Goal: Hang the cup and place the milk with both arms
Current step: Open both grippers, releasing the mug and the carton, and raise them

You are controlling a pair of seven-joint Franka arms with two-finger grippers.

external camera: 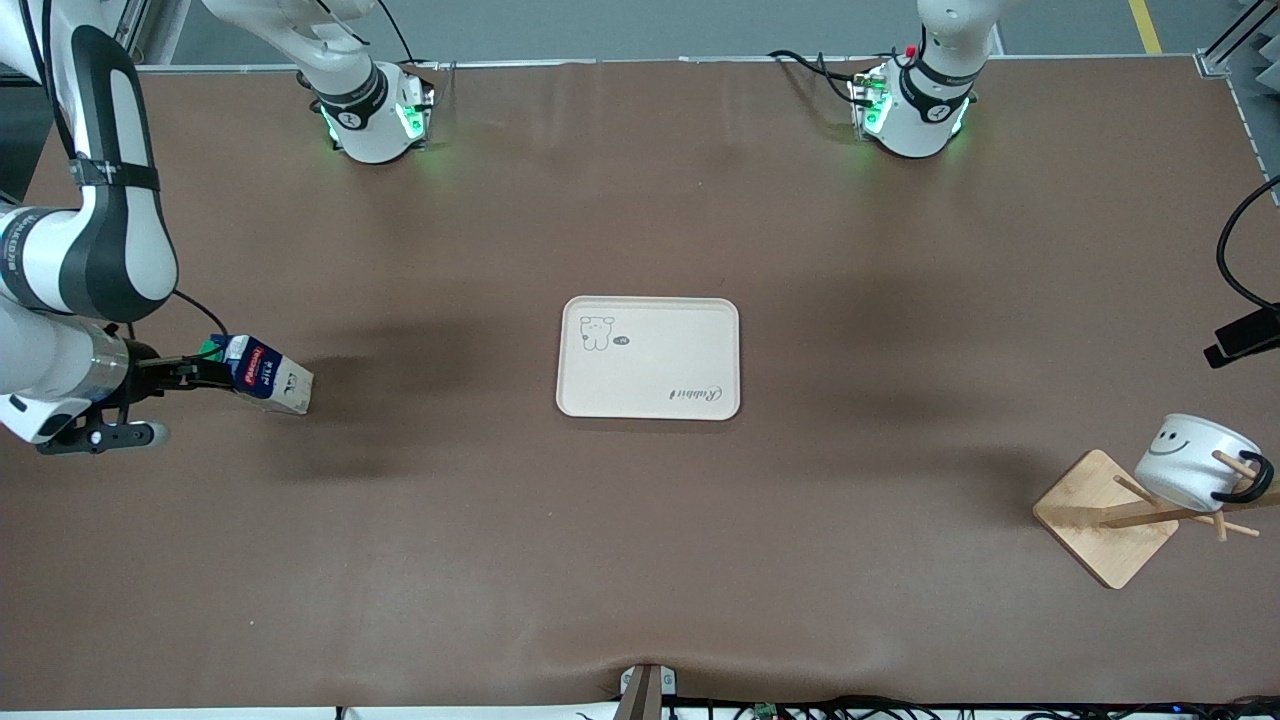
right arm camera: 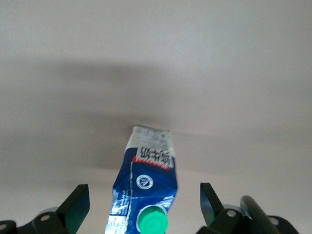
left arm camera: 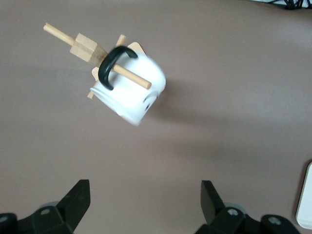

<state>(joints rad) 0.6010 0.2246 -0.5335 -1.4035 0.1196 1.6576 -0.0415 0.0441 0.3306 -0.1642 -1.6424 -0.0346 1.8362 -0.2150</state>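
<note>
The milk (external camera: 268,373) stands upright near the right arm's end of the table, green cap toward my right gripper (external camera: 205,373). In the right wrist view the milk (right arm camera: 146,180) sits between the spread fingers (right arm camera: 78,204), and neither finger touches it. The right gripper (right arm camera: 144,195) is open. The cup (external camera: 1192,460) hangs by its black handle on a peg of the wooden rack (external camera: 1100,520) near the left arm's end. My left gripper (left arm camera: 145,195) is open and empty above the bare table, apart from the cup (left arm camera: 131,92).
A cream tray (external camera: 648,357) with a bear drawing lies at the table's middle; its edge shows in the left wrist view (left arm camera: 306,200). A black part on a cable (external camera: 1240,335) enters the front view above the rack.
</note>
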